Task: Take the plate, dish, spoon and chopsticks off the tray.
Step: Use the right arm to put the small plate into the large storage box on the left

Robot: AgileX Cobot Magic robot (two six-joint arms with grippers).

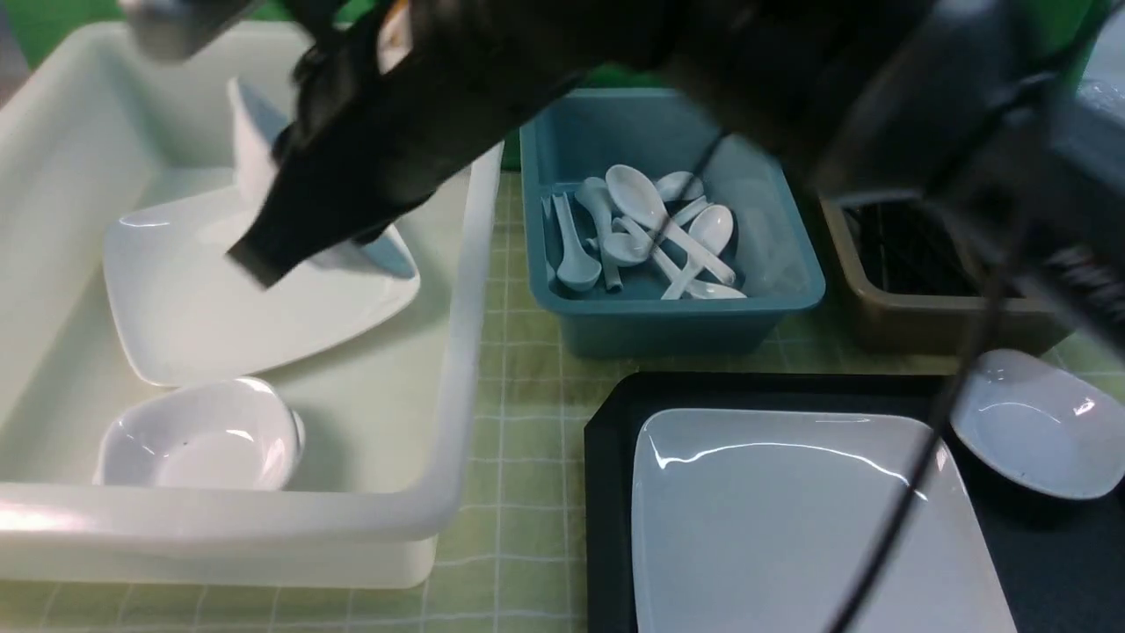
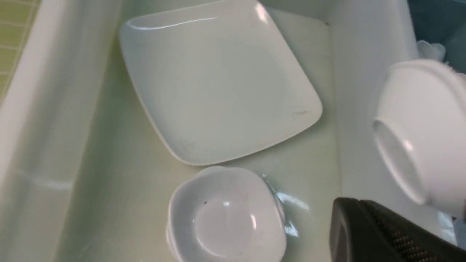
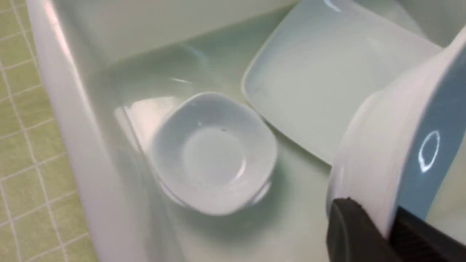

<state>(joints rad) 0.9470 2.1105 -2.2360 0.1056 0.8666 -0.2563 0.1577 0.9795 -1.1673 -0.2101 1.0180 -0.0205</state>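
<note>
1. Holding my left gripper pinched shut over the white tub, left.
2. My right gripper clamps the dish by its rim. It hangs tilted, I think high above the tub's floor.
3. On the tray, near right, sits the plate.

Looks to me like a lab data-collection bench staged as a canteen dish-return station. What I go on: a flat green backdrop behind the table, a green grid-print cloth as the work surface, and a loose black cable hanging across my front view. Tableware is sorted by type into plastic bins. The white tub holds plates and small dishes, the blue tub is full of white soup spoons, and the brown tub has dark sticks inside. A black cafeteria-style tray carries a white plate. All the crockery I see is clean, glossy and matching.
</note>
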